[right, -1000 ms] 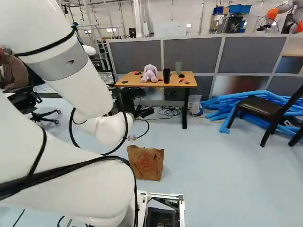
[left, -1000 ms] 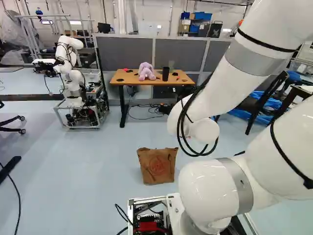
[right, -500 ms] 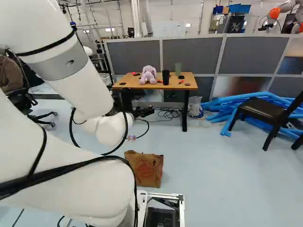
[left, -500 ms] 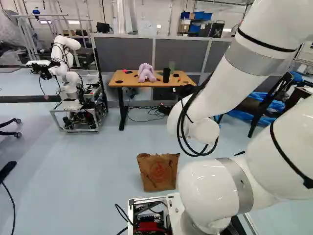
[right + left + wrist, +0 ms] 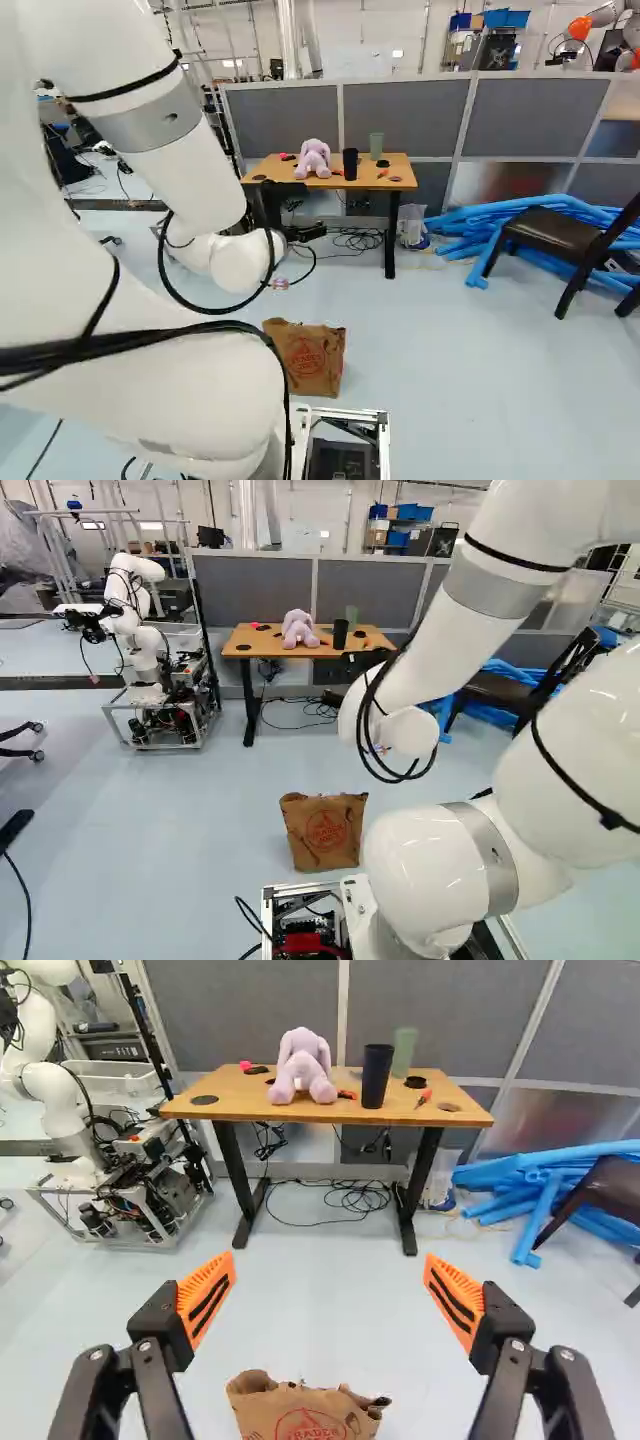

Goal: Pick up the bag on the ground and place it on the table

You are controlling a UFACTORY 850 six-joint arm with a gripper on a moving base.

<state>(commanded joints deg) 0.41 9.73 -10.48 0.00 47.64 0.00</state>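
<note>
The brown paper bag [image 5: 323,832] stands upright on the floor ahead of the base; its crumpled open top [image 5: 300,1400] shows low between my fingers in the wrist view, farther out and not touched. My gripper [image 5: 303,232], partly hidden behind the arm, is a dark shape before the table in the right base view. Seen from the wrist, the gripper [image 5: 327,1265] is wide open with nothing between its orange pads. The wooden table [image 5: 230,1103] stands beyond the bag, bearing a lilac plush toy [image 5: 301,1066], a black cup [image 5: 376,1075] and a green cup [image 5: 403,1052].
Another robot [image 5: 142,630] stands on a wheeled frame left of the table. Cables [image 5: 355,1198] lie under the table. Blue foam tubes [image 5: 500,222] and a dark chair [image 5: 552,232] are to its right, grey partitions [image 5: 405,115] behind. Small items lie on the tabletop.
Earlier in this second the base moved a little, bringing the bag slightly nearer. Since then my arm has shifted, leftward in the left base view and rightward at its upper part in the right one.
</note>
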